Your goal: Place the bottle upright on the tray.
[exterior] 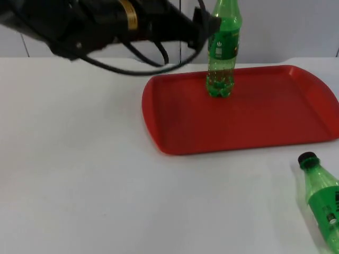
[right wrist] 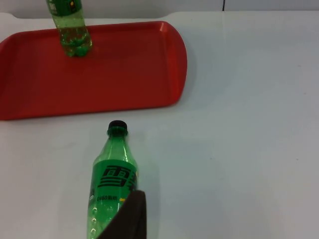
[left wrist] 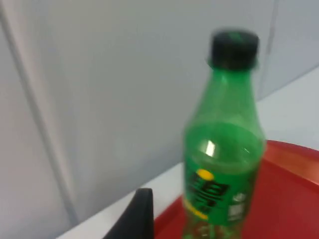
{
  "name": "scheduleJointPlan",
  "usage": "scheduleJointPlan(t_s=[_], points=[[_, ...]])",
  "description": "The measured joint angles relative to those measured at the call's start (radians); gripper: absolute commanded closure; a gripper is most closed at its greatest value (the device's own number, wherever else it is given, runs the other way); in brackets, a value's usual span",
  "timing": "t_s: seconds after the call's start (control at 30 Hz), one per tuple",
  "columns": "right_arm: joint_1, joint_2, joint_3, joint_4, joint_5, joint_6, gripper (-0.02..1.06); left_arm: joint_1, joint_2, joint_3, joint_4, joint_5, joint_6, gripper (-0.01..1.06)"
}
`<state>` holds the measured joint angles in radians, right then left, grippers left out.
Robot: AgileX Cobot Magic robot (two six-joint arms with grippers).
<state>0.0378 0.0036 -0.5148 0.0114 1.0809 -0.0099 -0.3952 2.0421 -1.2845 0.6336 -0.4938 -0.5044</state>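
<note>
White table (exterior: 79, 185), fallen second bottle (exterior: 324, 197)

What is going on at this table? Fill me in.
One green bottle stands upright on the red tray, near its far edge. The left gripper is at that bottle's upper part, beside its label, reaching in from the left arm. A second green bottle lies on its side on the white table, off the tray, cap pointing toward the tray. The right arm's fingertip sits just above that lying bottle, so it looks set to go for it next.
</note>
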Motion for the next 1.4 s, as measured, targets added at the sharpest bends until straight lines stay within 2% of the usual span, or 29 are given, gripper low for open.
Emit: scheduleJointPlan(t_s=[0.13,0.17,0.3,0.33,0.47,0.5,0.63,0.67,0.73,0.83,0.87,0.97,1.07,1.17,1.4], points=[[0.000,0.000,0.000,0.000,0.000,0.000,0.00,0.000,-0.137,0.000,0.010,0.224,-0.051,0.00],[0.000,0.000,0.000,0.000,0.000,0.000,0.00,0.000,-0.137,0.000,0.010,0.224,-0.051,0.00],[0.000,0.000,0.000,0.000,0.000,0.000,0.00,0.000,-0.262,0.000,0.011,0.402,-0.064,0.00],[0.000,0.000,0.000,0.000,0.000,0.000,0.00,0.000,-0.262,0.000,0.011,0.402,-0.064,0.00],[0.000,0.000,0.000,0.000,0.000,0.000,0.00,0.000,-0.349,0.000,0.009,0.559,-0.064,0.00],[0.000,0.000,0.000,0.000,0.000,0.000,0.00,0.000,-0.349,0.000,0.009,0.559,-0.064,0.00],[0.000,0.000,0.000,0.000,0.000,0.000,0.00,0.000,-0.386,0.000,-0.018,0.708,-0.064,0.00],[0.000,0.000,0.000,0.000,0.000,0.000,0.00,0.000,-0.386,0.000,-0.018,0.708,-0.064,0.00],[0.000,0.000,0.000,0.000,0.000,0.002,0.00,0.000,-0.397,0.002,-0.063,0.768,-0.039,0.00],[0.000,0.000,0.000,0.000,0.000,0.002,0.00,0.000,-0.420,0.013,-0.236,0.805,0.105,0.00],[0.000,0.000,0.000,0.000,0.000,0.002,0.00,0.000,-0.420,0.013,-0.236,0.805,0.105,0.00],[0.000,0.000,0.000,0.000,0.000,0.002,0.00,0.000,-0.445,0.013,-0.467,0.820,0.334,0.00],[0.000,0.000,0.000,0.000,0.000,0.002,0.00,0.000,-0.457,0.013,-0.578,0.823,0.445,0.00],[0.000,0.000,0.000,0.000,0.000,0.002,0.00,0.000,-0.468,0.013,-0.615,0.824,0.482,0.00],[0.000,0.000,0.000,0.000,0.000,0.002,0.00,0.000,-0.490,0.020,-0.634,0.828,0.480,0.00]])
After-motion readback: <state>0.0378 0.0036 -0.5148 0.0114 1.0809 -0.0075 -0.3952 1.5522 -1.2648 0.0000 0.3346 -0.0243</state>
